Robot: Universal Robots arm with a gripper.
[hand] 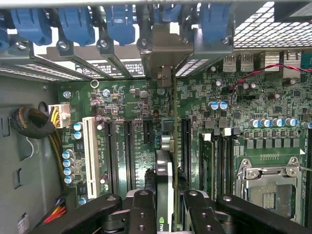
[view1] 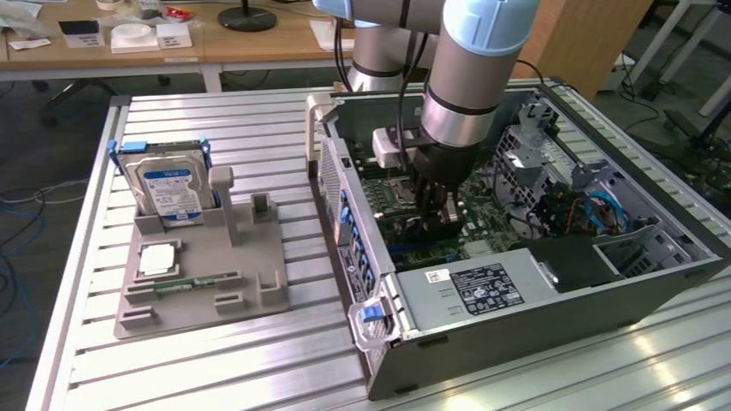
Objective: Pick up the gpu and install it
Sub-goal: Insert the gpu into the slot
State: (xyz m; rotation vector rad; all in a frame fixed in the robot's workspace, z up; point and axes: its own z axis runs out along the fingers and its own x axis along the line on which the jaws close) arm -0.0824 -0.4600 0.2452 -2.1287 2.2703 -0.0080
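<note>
Inside case, fingers (hand: pixel 165 207) clamp gpu (hand: pixel 165 170), lettering unreadable.

Slatted aluminium table (view1: pixel 228 111); wooden desk (view1: pixel 228 47) behind (cluttered); cables (view1: pixel 23 205) on floor.

Even, bright indoor light falls from above me. The ribbed metal table (view1: pixel 205 128) throws back pale glare, strongest along its near edge. Inside the open computer case (view1: pixel 537 282) the light drops and my arm (view1: pixel 463 77) shades the boards below. From my wrist, the motherboard (hand: pixel 243 112) looks sharp and evenly lit, while my dark fingers (hand: pixel 141 214) sit close and soft-edged.
</note>
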